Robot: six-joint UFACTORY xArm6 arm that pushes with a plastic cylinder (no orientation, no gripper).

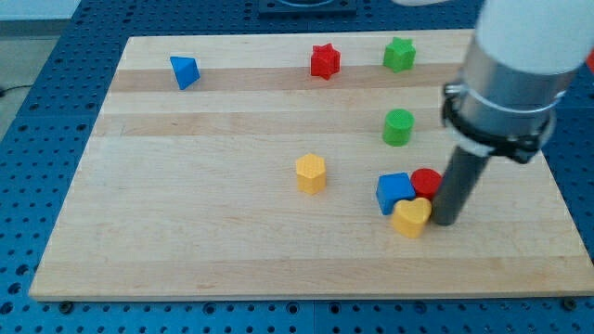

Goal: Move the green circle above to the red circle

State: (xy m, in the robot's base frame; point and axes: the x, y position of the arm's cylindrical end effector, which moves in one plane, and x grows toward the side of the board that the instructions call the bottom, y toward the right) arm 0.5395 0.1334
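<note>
The green circle [397, 127] stands on the wooden board [204, 204] right of centre. The red circle [426, 182] sits below it, wedged between a blue cube [394, 192] on its left and a yellow heart [411, 217] below. My tip [446, 222] rests on the board just right of the yellow heart and the red circle, touching or nearly touching them. The tip is well below and to the right of the green circle.
A yellow hexagon [311, 173] sits near the board's centre. Along the view's top stand a blue triangle [184, 71], a red star [325, 61] and a green star [399, 55]. The arm's bulky body [515, 65] fills the upper right.
</note>
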